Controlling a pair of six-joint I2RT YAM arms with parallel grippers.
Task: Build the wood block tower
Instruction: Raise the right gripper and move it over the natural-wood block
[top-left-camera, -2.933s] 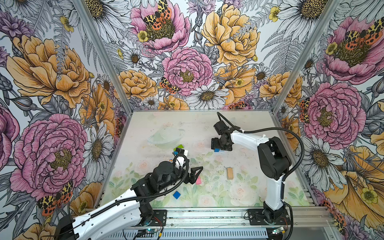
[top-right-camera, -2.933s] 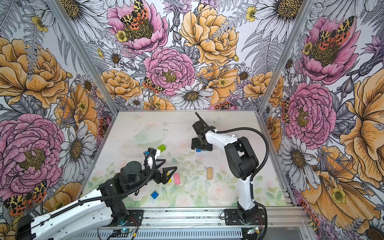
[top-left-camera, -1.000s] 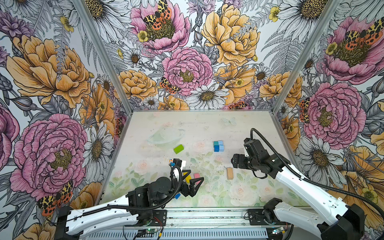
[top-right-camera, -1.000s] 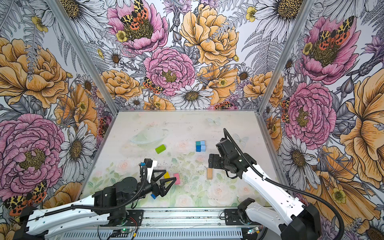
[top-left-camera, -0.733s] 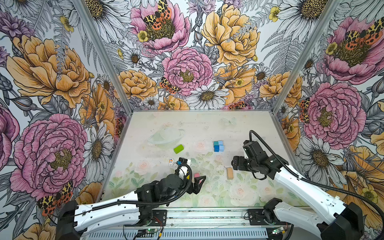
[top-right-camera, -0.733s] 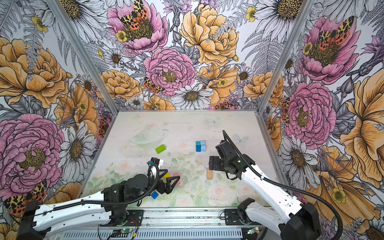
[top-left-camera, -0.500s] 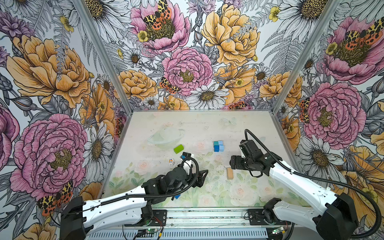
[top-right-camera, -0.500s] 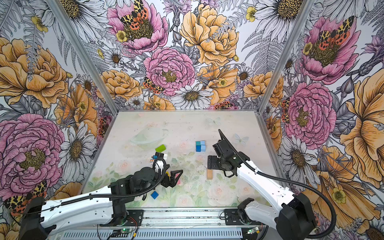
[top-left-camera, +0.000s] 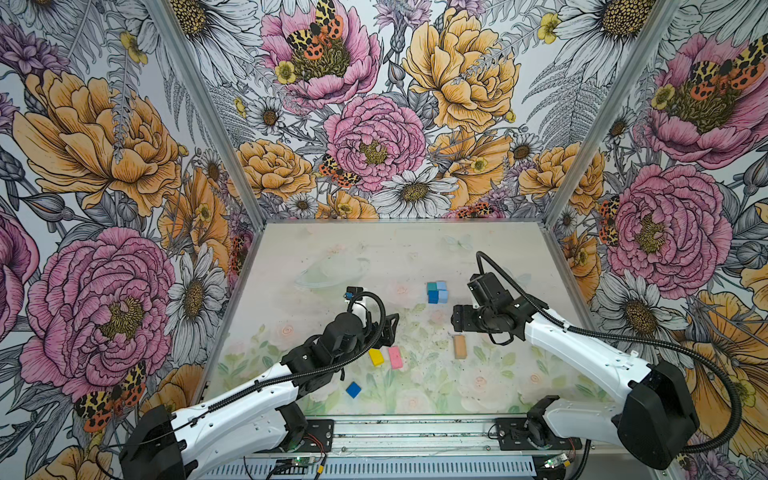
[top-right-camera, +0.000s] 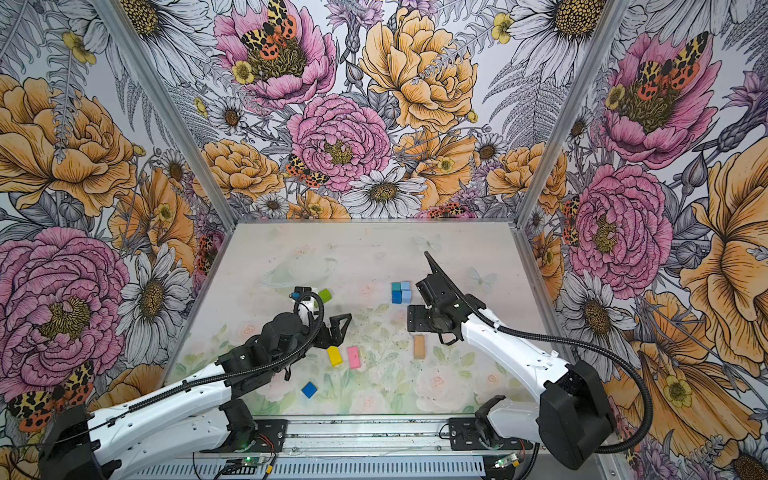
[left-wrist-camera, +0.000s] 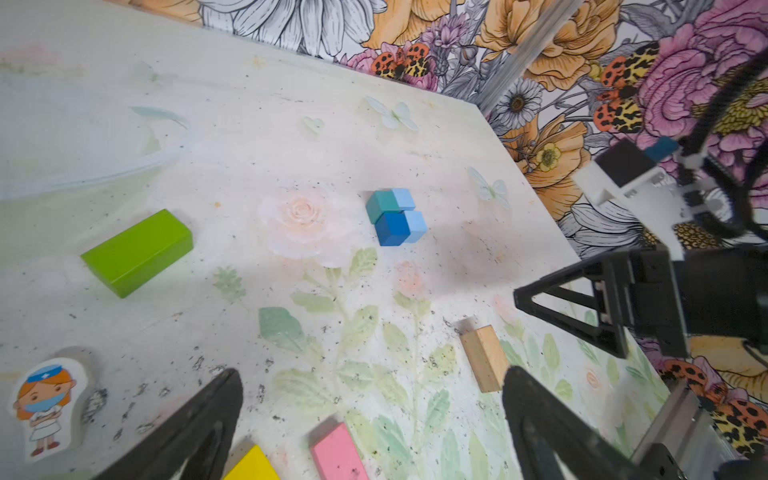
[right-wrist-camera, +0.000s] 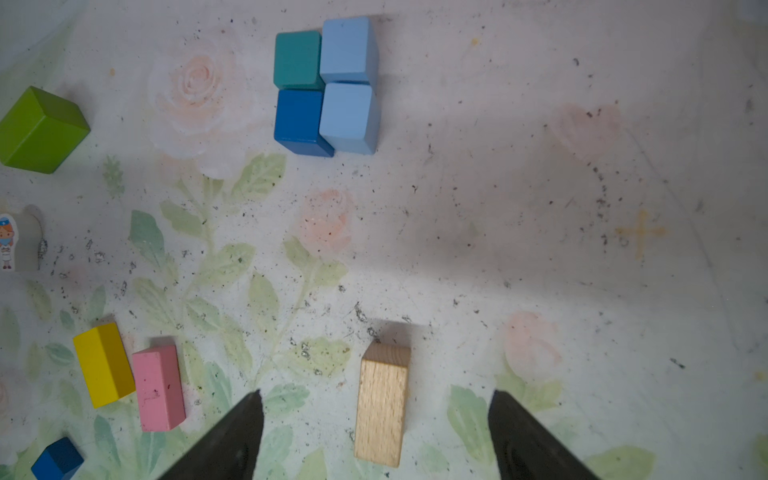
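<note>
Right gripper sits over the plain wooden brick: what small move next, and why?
Probably lower the right gripper straight down around the plain tan wooden brick: its jaws stand open and the brick lies flat between them, not yet touched.

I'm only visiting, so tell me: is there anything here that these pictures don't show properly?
- Green brick: partly behind the left arm in a top view.
- Little figure: under that arm in both top views; cut off by the edge in the right wrist view.
- Yellow brick: cut off by the edge in the left wrist view.
</note>
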